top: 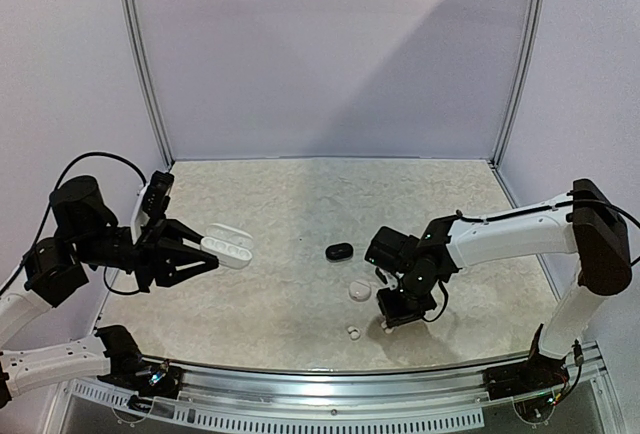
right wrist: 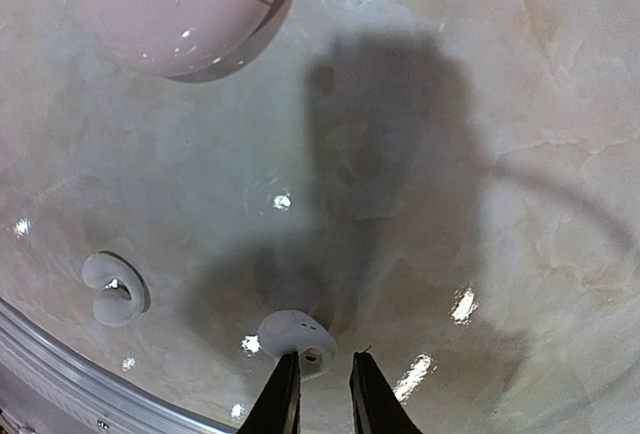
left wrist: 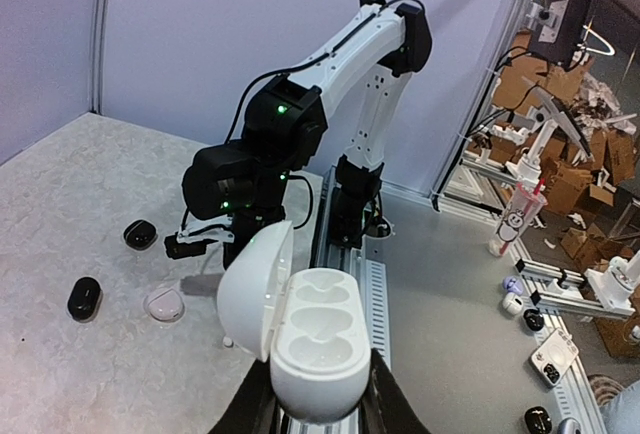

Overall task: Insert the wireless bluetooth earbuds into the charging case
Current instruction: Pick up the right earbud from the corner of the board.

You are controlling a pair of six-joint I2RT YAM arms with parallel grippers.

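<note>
Right fingers (right wrist: 281, 394) point down at the tabletop (top: 300, 204) close to its curved front rim. They are narrowly parted with a white earbud (right wrist: 297, 337) at their tips; whether they pinch it cannot be told. A second earbud (right wrist: 115, 289) lies near it along the rim. Left fingers (left wrist: 248, 412) are clenched on the open charging case (left wrist: 318, 349), held above the tabletop's left side. A closed pale case (top: 359, 291) and a black case (top: 339, 251) lie between the arms, and behind them the tabletop runs on to the back wall (top: 330, 54).

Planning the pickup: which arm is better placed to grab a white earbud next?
Right: the right end effector is at the table, a white earbud at its fingertips; the left end effector holds the open case.
</note>
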